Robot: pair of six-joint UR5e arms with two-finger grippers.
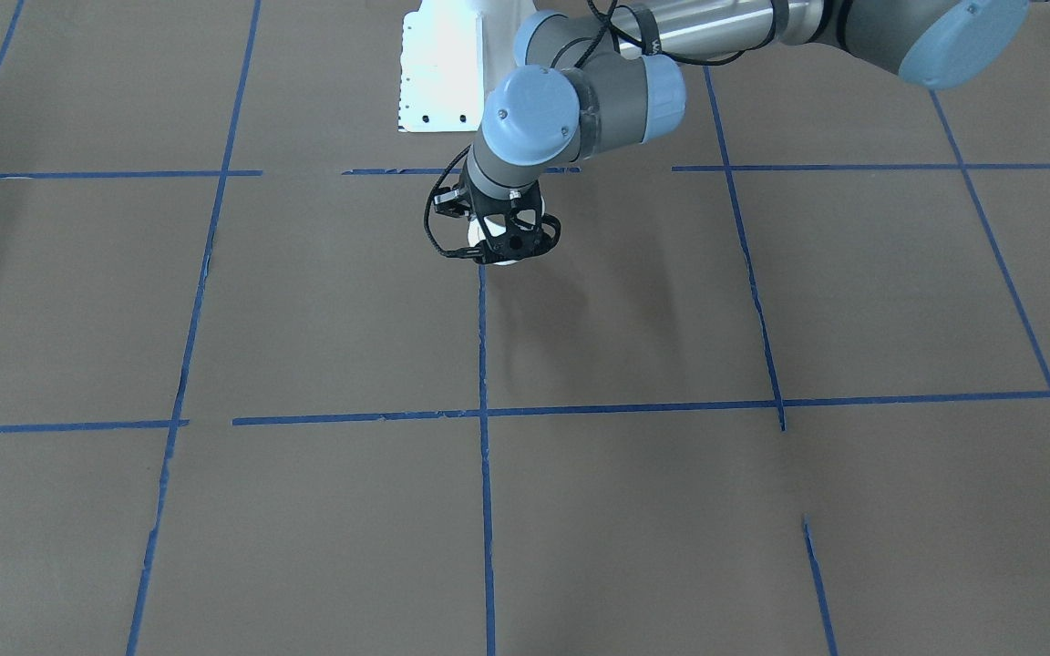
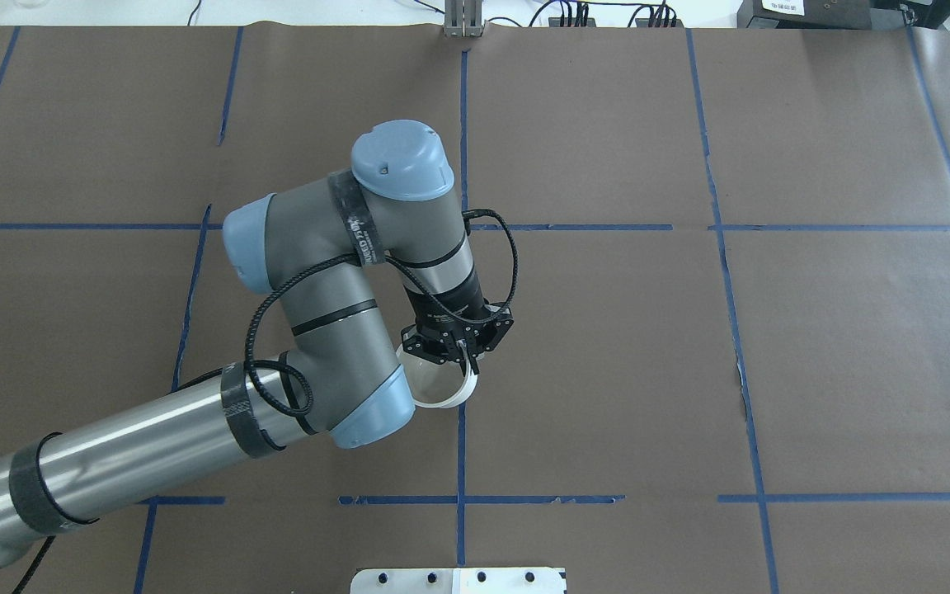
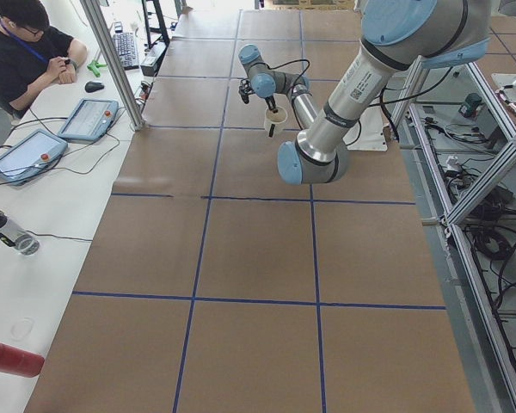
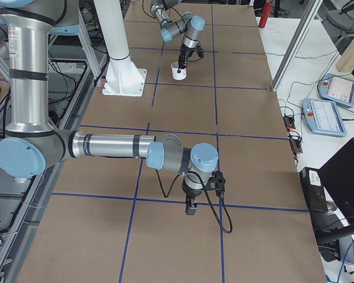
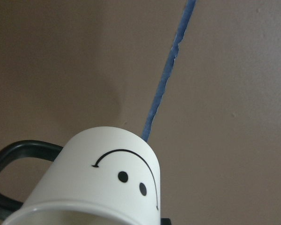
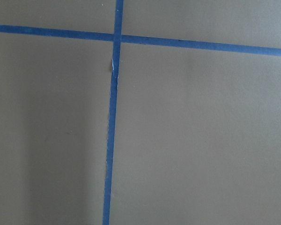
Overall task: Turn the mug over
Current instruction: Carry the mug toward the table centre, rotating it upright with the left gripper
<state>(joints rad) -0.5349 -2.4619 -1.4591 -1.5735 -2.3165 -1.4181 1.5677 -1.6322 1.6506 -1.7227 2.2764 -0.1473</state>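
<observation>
Left wrist-mounted view: small white cylindrical mug (image 5: 107,187) with black smiley and black loop handle, tilted, mouth toward camera | risk: thin rim pinch may let it swivel or drop | left gripper (image 2: 465,370) pinches the rim, jaws nearly together, mid-worktop nearer robot-side edge | right gripper (image 4: 190,207), toward right-end edge: spread cannot be told

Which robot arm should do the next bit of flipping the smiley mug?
The left one. The left gripper pinches the mug by its rim, while the right gripper hangs far from it.
</observation>
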